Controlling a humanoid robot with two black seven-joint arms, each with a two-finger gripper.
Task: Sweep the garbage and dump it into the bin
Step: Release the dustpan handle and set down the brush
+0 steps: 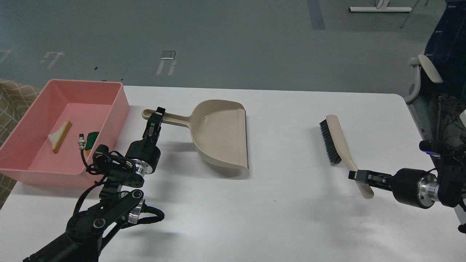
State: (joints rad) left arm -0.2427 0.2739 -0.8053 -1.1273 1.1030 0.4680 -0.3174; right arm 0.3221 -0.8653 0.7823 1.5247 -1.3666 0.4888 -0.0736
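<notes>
late stage of the sweep-and-dump task. both pieces of the garbage lie inside the bin, the pink tub at the far left corner of the counter: the bread-like slice rests on the bin's floor, and the green-and-yellow scrap sits just right of it, partly hidden by the left arm's cabling. the dustpan is held a little above the counter right of the bin, its pan visibly empty, its handle pointing back toward the bin. the left hand sits at that handle near its end; its fingers grip the handle. the brush lies on the counter well right of the dustpan, bristles facing the dustpan. the right hand is at the brush's near handle end, seen end-on and dark, so its opening cannot be told. judged from this layout, sweeping and dumping look complete; only letting go of the tools and withdrawing seems left. no loose scrap shows on the counter. the surface between dustpan and brush is bare, giving broad room, while the bin's wall stands close beside the left hand.
</notes>
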